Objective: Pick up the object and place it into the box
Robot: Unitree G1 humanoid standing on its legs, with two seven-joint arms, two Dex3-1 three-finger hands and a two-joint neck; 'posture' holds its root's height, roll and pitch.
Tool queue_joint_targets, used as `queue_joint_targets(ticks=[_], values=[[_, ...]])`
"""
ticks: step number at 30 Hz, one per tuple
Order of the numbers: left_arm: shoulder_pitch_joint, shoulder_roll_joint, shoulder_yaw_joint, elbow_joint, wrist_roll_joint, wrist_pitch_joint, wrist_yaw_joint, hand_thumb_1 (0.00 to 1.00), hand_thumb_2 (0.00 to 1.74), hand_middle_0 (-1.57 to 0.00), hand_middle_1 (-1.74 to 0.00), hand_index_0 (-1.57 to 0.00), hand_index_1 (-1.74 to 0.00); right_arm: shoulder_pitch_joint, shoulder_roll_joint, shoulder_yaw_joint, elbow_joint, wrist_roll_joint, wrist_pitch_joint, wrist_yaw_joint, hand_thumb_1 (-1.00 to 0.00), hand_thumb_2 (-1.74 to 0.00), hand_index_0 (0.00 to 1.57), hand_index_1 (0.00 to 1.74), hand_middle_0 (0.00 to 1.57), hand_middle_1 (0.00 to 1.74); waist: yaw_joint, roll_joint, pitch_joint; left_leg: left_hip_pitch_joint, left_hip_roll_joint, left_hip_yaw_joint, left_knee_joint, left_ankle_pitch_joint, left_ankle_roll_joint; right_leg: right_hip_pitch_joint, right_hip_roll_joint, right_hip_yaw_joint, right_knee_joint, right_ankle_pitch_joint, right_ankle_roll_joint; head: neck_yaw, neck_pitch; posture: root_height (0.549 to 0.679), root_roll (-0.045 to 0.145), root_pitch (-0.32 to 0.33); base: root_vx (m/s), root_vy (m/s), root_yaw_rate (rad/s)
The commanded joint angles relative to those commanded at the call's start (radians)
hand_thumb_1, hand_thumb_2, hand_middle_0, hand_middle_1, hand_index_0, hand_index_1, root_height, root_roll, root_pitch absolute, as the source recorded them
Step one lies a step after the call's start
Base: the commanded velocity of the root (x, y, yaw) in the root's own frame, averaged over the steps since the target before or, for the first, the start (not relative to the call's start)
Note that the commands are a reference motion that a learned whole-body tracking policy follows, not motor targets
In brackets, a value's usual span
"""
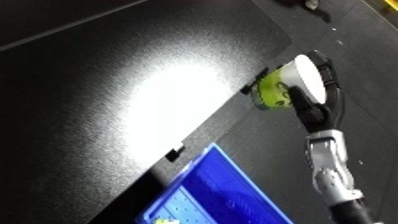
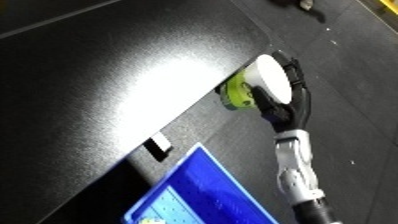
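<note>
right hand (image 1: 313, 102) — curled round green-white object (image 1: 284, 85) (table edge) | blue bin (image 1: 222, 192) near

Lab or workshop: black worktable (image 1: 133, 100), dark floor (image 1: 364, 75), blue bin (image 1: 226, 192).

Both eye views look steeply down, tilted, from the robot's head, sharing the dark table (image 1: 133, 100), blue bin (image 2: 200, 185) and right forearm (image 1: 330, 167)
</note>
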Motion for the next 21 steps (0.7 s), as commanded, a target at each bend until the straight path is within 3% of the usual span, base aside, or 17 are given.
queue_joint_targets(ticks=[3,5,8,12,16,21], values=[[-0.003,0.002,0.006,0.000,0.003,0.003,-0.003,0.00,0.00,0.00,0.00,0.00,0.00,0.029,-0.010,-0.027,0.139,0.060,-0.016,0.002,-0.80,-1.39,1.26,1.39,1.26,1.39,-0.001,0.004,0.002,-0.004,-0.004,-0.001,0.001,-0.001,0.0034,-0.005,0.0071,0.003,-0.001,0.005,-0.0011,0.007,0.005,0.625,0.075,0.025,-0.011,0.012,-0.064],[-0.008,0.004,0.008,-0.006,0.006,0.009,0.000,0.00,0.00,0.00,0.00,0.00,0.00,0.044,-0.012,-0.025,0.222,0.064,-0.016,-0.009,-0.80,-1.39,1.26,1.39,1.26,1.39,0.000,0.006,0.005,-0.009,-0.007,-0.002,0.003,0.000,0.0054,-0.008,0.0113,0.004,-0.001,0.009,-0.0023,0.013,0.008,0.624,0.073,0.026,-0.019,-0.005,-0.043],[-0.016,0.007,0.009,-0.019,0.015,0.021,0.008,0.00,0.00,0.00,0.00,0.00,0.00,0.058,-0.013,0.002,0.336,0.039,0.001,-0.025,-0.80,-1.39,1.26,1.39,1.26,1.39,0.004,0.009,0.010,-0.017,-0.010,-0.006,0.006,0.004,0.0081,-0.014,0.0162,0.005,-0.001,0.014,-0.0044,0.029,0.008,0.624,0.072,0.027,-0.026,-0.012,-0.019],[-0.024,0.007,0.011,-0.031,0.032,0.031,0.016,0.00,0.00,0.00,0.00,0.00,0.00,0.051,-0.007,0.054,0.472,-0.016,0.052,-0.002,-0.80,-1.39,1.26,1.39,1.26,1.39,0.013,0.015,0.013,-0.028,-0.017,-0.014,0.011,0.009,0.0120,-0.020,0.0205,0.004,0.000,0.018,-0.0074,0.042,0.020,0.624,0.071,0.028,-0.019,-0.019,0.008],[-0.032,0.006,0.014,-0.039,0.050,0.040,0.019,0.00,0.00,0.00,0.00,0.00,0.00,0.035,0.019,0.119,0.549,-0.071,0.116,0.033,-0.60,-1.04,0.94,1.04,0.94,1.04,0.023,0.023,0.013,-0.037,-0.024,-0.021,0.012,0.010,0.0171,-0.026,0.0224,0.004,0.003,0.020,-0.0095,0.055,0.010,0.623,0.071,0.030,-0.025,-0.021,0.036],[-0.042,0.003,0.009,-0.043,0.061,0.052,0.024,0.00,0.00,0.00,0.00,0.00,0.00,0.011,0.059,0.201,0.604,-0.171,0.172,0.031,-0.35,-0.61,0.55,0.61,0.55,0.61,0.032,0.031,0.011,-0.042,-0.031,-0.029,0.009,0.018,0.0189,-0.028,0.0210,0.003,0.003,0.022,-0.0106,0.067,-0.007,0.623,0.071,0.030,-0.017,-0.011,0.056]])
